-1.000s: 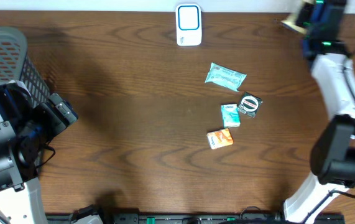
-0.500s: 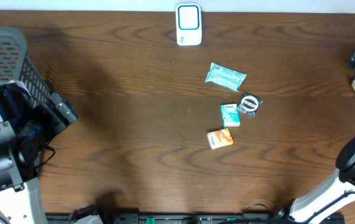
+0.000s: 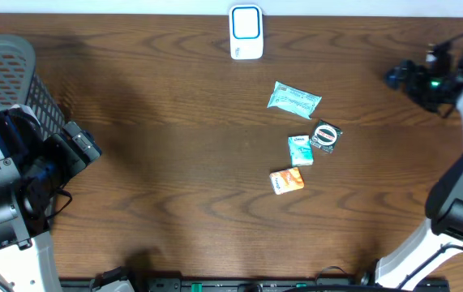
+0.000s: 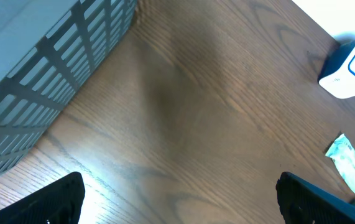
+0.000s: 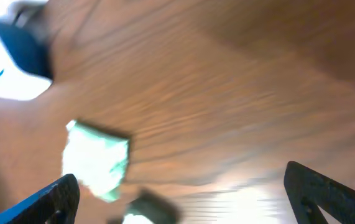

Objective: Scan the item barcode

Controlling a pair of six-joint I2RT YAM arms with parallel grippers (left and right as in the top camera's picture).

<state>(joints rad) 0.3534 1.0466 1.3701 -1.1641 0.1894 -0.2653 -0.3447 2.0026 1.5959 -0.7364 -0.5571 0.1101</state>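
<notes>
Four candidate items lie in a loose cluster right of the table's centre, and none is held. Both pincers stand wide open and empty. The left gripper (image 3: pixel 85 148) sits beside the basket (image 3: pixel 4 65). The right gripper (image 3: pixel 396 77) hangs over the far right of the table (image 3: pixel 158 186), well apart from the cluster.

Risks, nearest first:

1. Orange packet (image 3: pixel 287 181): it lies flat and looks thin. I judge that a top-down pinch may slide over it or scrape the wood.
2. Small teal packet (image 3: pixel 299 150) and square black-and-white item (image 3: pixel 325 135): they lie just beside each other, possibly touching. Closing on one is likely to nudge or catch the other.
3. Large pale-green packet (image 3: pixel 294 99): it is crinkled film. It may fold between the fingers and warp its code.
4. Scanner (image 3: pixel 246 34), at the far edge: I see no barcode from above, so an item may arrive with its code turned away and give no read.

The right wrist view is smeared, so I do not aim by it.

Surroundings: only bare wood lies between the cluster and the scanner. The basket stands far left, off that path.
</notes>
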